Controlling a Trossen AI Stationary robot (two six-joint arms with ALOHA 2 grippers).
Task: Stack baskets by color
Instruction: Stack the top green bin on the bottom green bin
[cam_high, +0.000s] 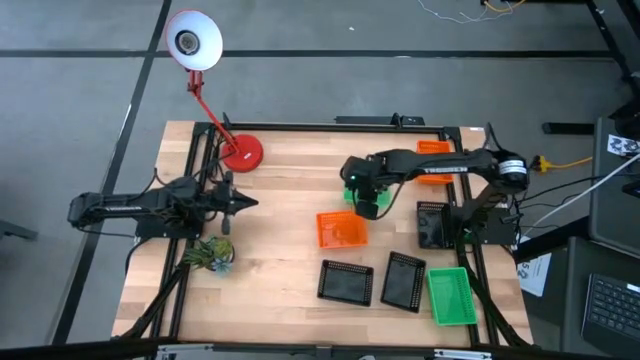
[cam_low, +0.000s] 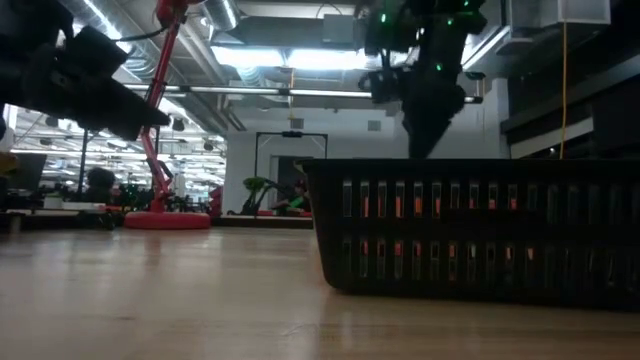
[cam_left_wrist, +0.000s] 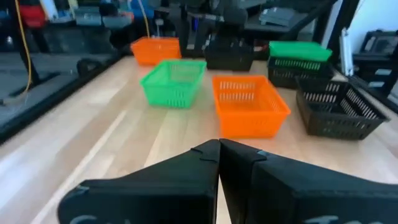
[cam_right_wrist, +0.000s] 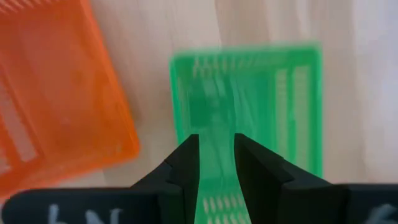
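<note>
Green mesh plastic is what the right gripper (cam_right_wrist: 216, 163) is hanging over: a shallow green basket (cam_right_wrist: 249, 112) sitting near the middle of the table (cam_high: 280, 250), just beside an orange basket (cam_high: 342, 230). My guess is these trays weigh next to nothing and flex a bit, so squeezing across the whole thing is pointless. Pinching one thin side wall looks like the way to go, and the holes should give the pads something to bite on. Smooth plastic could still slide if the pinch is shallow.

Pose-wise, the right arm is stretched out from its base across the table toward the centre, wrist bent so the claw points straight down at the basket. Fingers are parted with a narrow gap and nothing between them; in the wrist view the green floor shows through that gap, with the near wall roughly under the tips.

Other baskets: a second green basket (cam_high: 449, 295) near the front right edge, two black baskets (cam_high: 346, 282) beside it, another black one (cam_high: 431, 223) by the right arm's base, and a second orange one (cam_high: 433, 148) at the back.

The left gripper (cam_left_wrist: 219, 155) is pinched shut on nothing, parked on its own side near the red lamp base (cam_high: 243, 152).
</note>
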